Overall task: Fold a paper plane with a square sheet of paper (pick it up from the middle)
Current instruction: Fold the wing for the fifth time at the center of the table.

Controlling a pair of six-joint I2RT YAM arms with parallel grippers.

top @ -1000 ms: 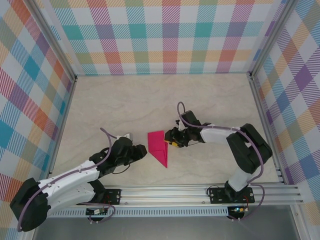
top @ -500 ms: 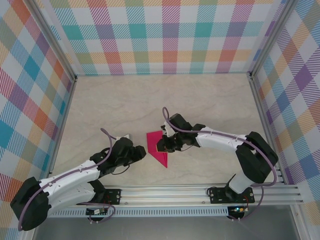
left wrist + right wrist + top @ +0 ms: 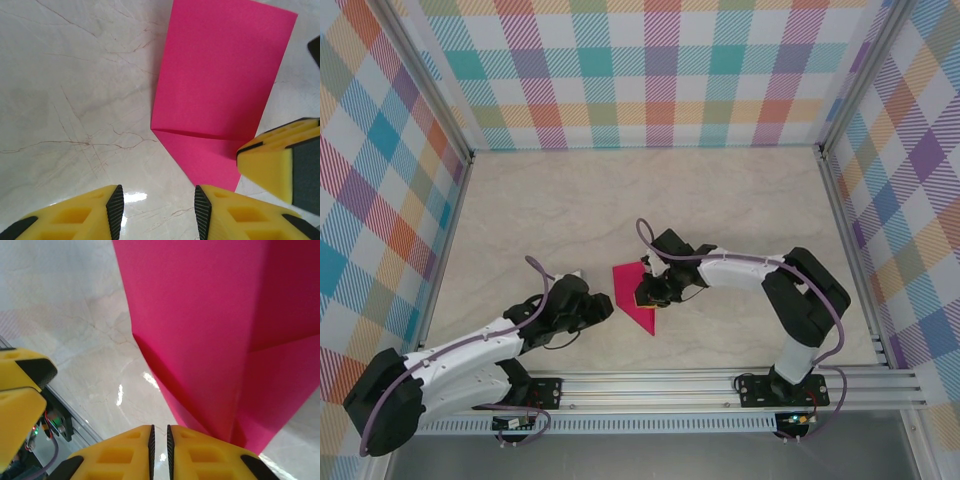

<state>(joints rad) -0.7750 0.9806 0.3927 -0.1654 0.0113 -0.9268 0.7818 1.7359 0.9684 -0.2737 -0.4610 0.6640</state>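
The magenta-pink sheet of paper (image 3: 625, 284) lies folded on the table's middle, a narrow rectangle that runs to a point at its near end. A diagonal fold shows on the paper (image 3: 220, 85). My right gripper (image 3: 642, 297) sits low over the paper's right part. Its jaws (image 3: 159, 437) are shut to a thin slit with bare table showing through, and a raised flap of the paper (image 3: 200, 325) stands just right of them. My left gripper (image 3: 603, 305) rests left of the paper's point, open (image 3: 159, 200) over bare table, with nothing between its fingers.
The marble-patterned table (image 3: 570, 210) is walled by checked panels on three sides. An aluminium rail (image 3: 720, 385) runs along the near edge by the arm bases. My right gripper's yellow finger (image 3: 280, 160) shows close to the left fingertips.
My right gripper has slid left from the paper's right edge onto the paper, and the paper has barely moved. The left arm has barely moved.
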